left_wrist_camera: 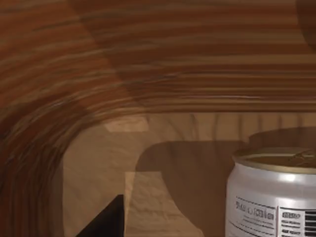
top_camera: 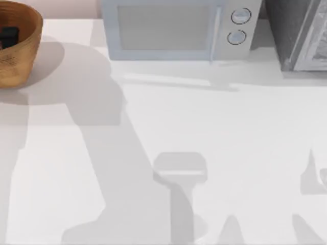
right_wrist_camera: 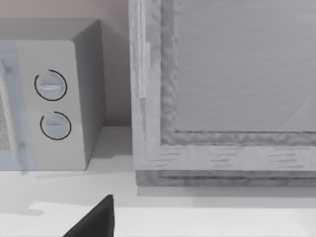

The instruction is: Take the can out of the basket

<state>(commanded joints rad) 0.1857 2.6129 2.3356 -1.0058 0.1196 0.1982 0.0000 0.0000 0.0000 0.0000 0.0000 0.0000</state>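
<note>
Reaching into the basket (top_camera: 23, 56) at the far left corner of the table — the can (left_wrist_camera: 271, 197) is not out yet.

Seen from the left wrist, the can is standing upright on the basket's wooden floor, close under the ribbed wall, with a dark fingertip of the left gripper (left_wrist_camera: 106, 219) showing near it but apart from it; whether the fingers are spread or closed I cannot tell. In the top view something dark is sitting inside the basket, probably that gripper. Grasping and lifting are both remaining. The right gripper (right_wrist_camera: 94, 219) is idling over the white table (top_camera: 204, 127), facing the microwave (top_camera: 179, 28) and a grey framed cabinet (right_wrist_camera: 222, 89) along the back wall — its fingers are equally unreadable.
</note>
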